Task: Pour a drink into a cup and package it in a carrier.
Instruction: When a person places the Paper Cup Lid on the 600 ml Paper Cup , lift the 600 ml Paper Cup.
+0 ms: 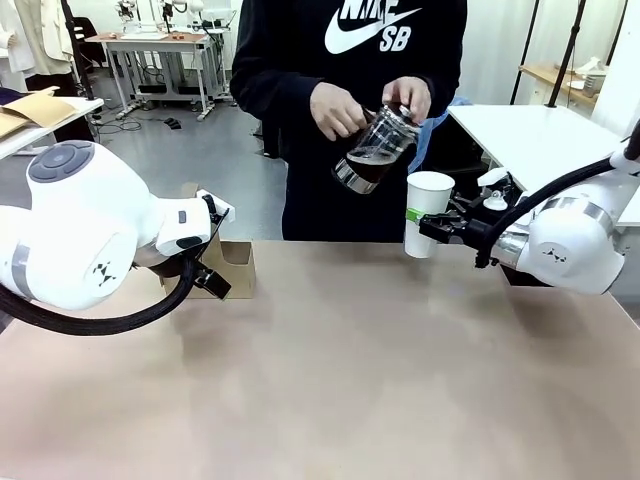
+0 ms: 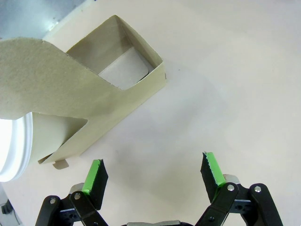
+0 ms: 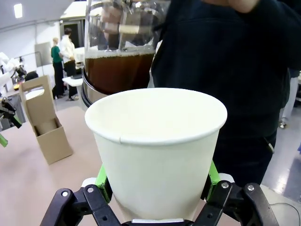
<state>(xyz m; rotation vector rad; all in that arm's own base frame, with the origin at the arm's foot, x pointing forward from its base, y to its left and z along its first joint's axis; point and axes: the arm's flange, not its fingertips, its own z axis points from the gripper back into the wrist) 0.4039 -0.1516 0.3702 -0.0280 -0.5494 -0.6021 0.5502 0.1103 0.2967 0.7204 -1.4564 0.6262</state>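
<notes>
1. Gripping the cup [image 3: 155, 141] around its lower half, the right gripper [image 1: 437, 226] has its 2 green pads pressed flat against opposite sides of the smooth white paper wall.
2. The cup is plain and tapers downward, with a thin rolled rim and an open mouth. It is held upright in the air over the far right part of the table [image 1: 350, 380].
3. The person holds a clear cylindrical glass vessel [image 1: 375, 150] with a shiny metal band, tilted, just above and beside the cup's mouth. One hand [image 1: 337, 108] is at its side and the other hand [image 1: 408, 97] is on its top.
4. The drink [image 3: 120, 70] is a dark brown, translucent liquid with a paler line along its surface. It fills the lower part of the vessel.
5. The left gripper [image 2: 153, 172] is spread wide and holds nothing. Its 2 black fingers with green pads hang over bare, matte beige tabletop.
6. The carrier [image 2: 131, 103] sits on the table just beside that gripper, at the far left. It is dull, fibrous brown cardboard, shaped as a low square-cornered box.
7. In the right wrist view, the carrier has an upright flat handle panel with a rounded top and a cut-out slot.
</notes>
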